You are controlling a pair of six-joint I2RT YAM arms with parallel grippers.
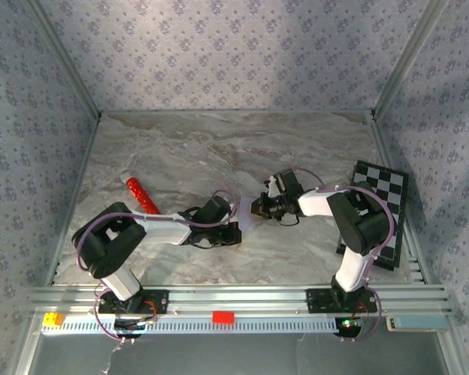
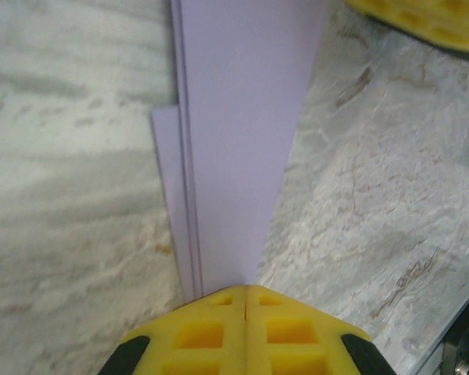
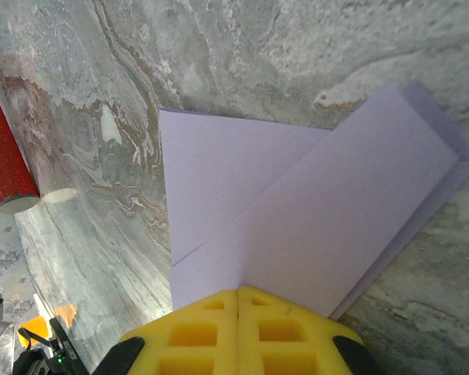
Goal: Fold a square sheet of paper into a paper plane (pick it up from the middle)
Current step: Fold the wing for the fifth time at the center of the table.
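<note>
Lilac paper plane [image 2: 242,117] runs toward twelve o'clock from the left gripper [image 2: 246,294], which pinches it tight. The right gripper [image 3: 238,294] clamps it too; opposing pulls might tear it.

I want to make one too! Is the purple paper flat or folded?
Folded. The paper shows overlapping flaps and creases, and stacked layered edges run into the shut left claw.

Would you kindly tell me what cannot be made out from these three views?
1. Top view: the lilac paper is partly covered by the left gripper and right gripper; its folds are too small to read.
2. Left wrist view: the paper's far end runs off the top edge.
3. Right wrist view: the red cylinder is cut by the left edge.
</note>
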